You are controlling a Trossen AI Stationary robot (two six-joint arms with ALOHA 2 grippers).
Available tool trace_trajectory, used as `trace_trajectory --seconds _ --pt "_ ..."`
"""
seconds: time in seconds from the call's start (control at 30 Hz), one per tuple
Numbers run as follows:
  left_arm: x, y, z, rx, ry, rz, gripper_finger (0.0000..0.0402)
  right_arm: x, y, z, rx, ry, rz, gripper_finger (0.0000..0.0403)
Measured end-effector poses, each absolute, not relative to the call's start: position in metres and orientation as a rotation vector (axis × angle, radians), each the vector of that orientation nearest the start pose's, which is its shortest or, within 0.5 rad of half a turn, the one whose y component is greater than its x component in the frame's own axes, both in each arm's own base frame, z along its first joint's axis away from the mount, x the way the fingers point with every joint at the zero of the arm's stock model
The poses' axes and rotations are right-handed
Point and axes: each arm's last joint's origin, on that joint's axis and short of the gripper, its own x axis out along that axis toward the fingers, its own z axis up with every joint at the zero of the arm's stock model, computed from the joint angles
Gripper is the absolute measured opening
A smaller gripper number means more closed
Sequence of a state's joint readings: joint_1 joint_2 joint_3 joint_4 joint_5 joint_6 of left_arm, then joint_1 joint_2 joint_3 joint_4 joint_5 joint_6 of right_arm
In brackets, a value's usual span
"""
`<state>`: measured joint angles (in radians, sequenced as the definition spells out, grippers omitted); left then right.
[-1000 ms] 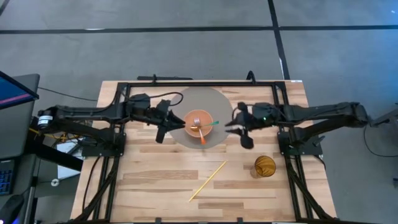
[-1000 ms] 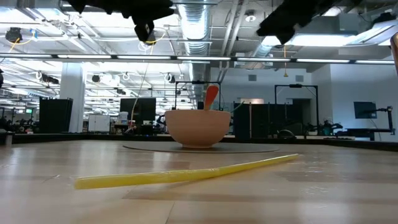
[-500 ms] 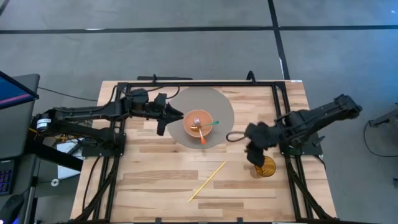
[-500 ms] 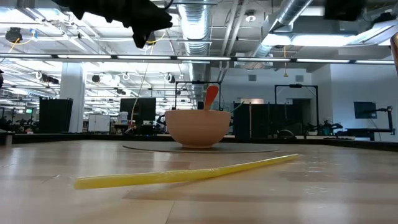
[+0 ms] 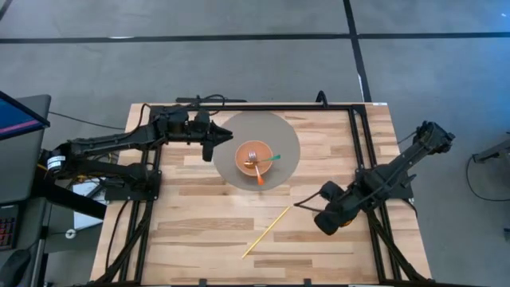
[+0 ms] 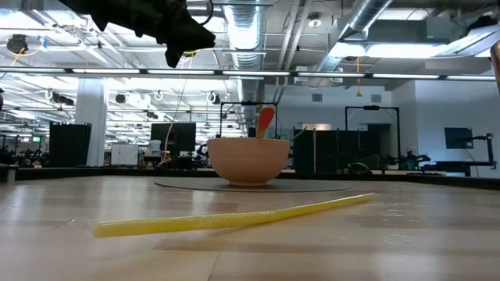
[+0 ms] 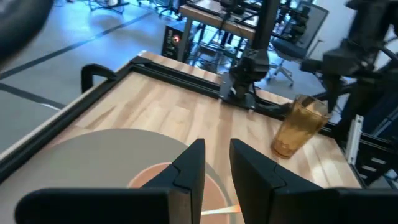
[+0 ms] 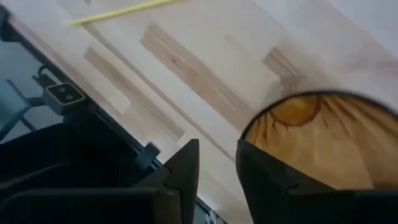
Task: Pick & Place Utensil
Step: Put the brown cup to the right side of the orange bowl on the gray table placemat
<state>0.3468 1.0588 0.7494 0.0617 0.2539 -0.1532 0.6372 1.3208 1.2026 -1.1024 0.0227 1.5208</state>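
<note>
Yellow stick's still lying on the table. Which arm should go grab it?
Probably right. The right end effector sits over the amber cup, close beside the yellow stick. The left end effector hovers at the grey mat edge beside the bowl, farther away.

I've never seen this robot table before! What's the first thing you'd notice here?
An orange bowl sits on a round grey mat mid-table, with a fork and an orange-and-green utensil inside. A long yellow stick lies slanted on the wood nearer the front edge. The left claw hovers beside the bowl, while the right claw hangs right above an amber cup at the right side.
</note>
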Motion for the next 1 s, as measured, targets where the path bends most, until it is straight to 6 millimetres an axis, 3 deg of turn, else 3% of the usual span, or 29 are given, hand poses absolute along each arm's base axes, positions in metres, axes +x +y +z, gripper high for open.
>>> trace_trajectory --seconds 0.33,0.53,0.77,1.0 --pt "0.221 0.081 0.293 -0.228 0.220 0.147 0.0076 0.196 0.151 0.279 0.860 1.383 -0.550 0.0103" --pt "0.221 0.081 0.293 -0.228 0.219 0.146 0.0076 0.203 0.155 0.267 0.727 1.421 -0.519 0.0099" --pt "0.221 0.081 0.293 -0.228 0.219 0.146 0.0076 0.205 0.157 0.262 0.626 1.489 -0.423 0.0015" --pt "0.221 0.081 0.293 -0.228 0.218 0.146 0.0076 0.205 0.146 0.272 0.453 1.480 -0.390 0.0014"
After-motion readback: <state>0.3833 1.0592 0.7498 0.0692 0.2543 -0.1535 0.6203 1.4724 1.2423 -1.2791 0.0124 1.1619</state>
